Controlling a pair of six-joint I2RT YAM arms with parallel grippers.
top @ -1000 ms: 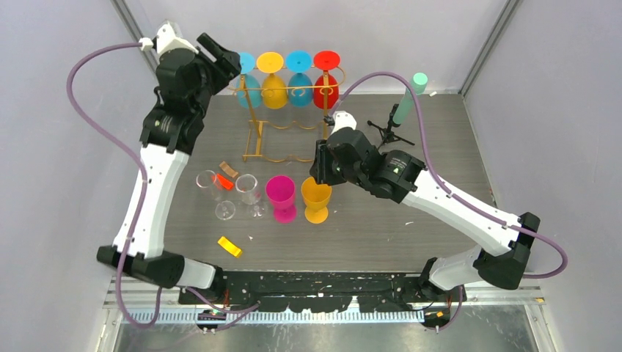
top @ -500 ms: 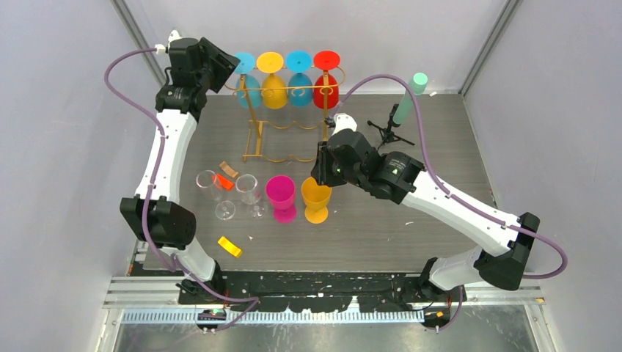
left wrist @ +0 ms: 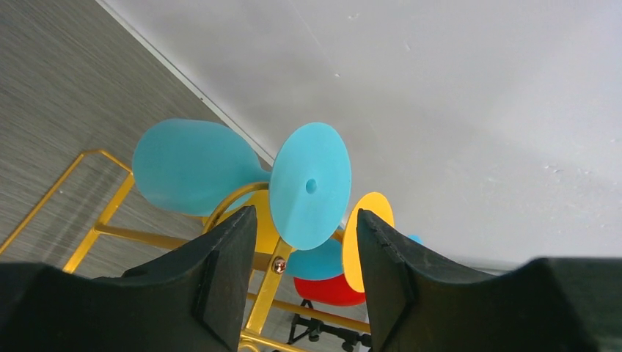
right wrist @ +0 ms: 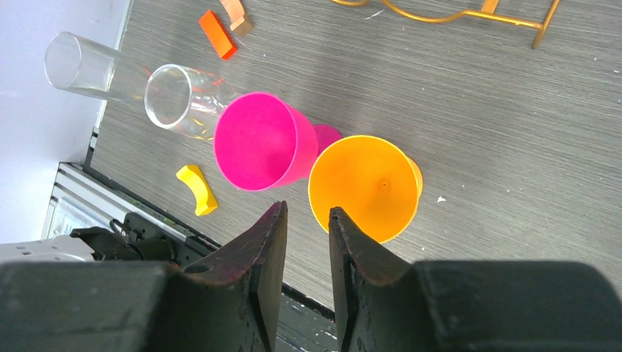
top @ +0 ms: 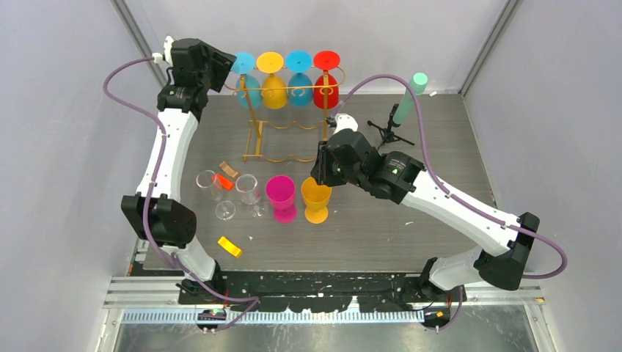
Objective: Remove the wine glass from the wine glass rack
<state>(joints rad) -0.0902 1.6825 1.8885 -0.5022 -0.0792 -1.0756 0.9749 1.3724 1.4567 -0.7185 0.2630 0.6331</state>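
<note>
The gold wire wine glass rack [top: 258, 136] stands at the back of the table. Several coloured wine glasses hang upside down from its top rail: light blue [top: 245, 63], yellow [top: 270, 62], blue [top: 298, 61], red [top: 327, 60]. My left gripper [top: 224, 70] is open at the rack's left end. In the left wrist view the light blue glass's round foot [left wrist: 310, 185] sits just beyond and between the open fingers of my left gripper [left wrist: 304, 242], not touching them. My right gripper [right wrist: 306, 220] is slightly open and empty, hovering above the upright orange glass [right wrist: 364, 187].
On the table stand a pink glass [top: 280, 196], an orange glass [top: 316, 199] and two clear glasses [top: 248, 192], [top: 209, 183]. Small orange blocks [top: 227, 177] and a yellow block [top: 229, 246] lie nearby. A black tripod with a green cylinder [top: 402, 108] stands at the back right.
My left arm has stretched out and swung its wrist back to the left end of the rack's top rail, then settled there. The right arm has not moved.
</note>
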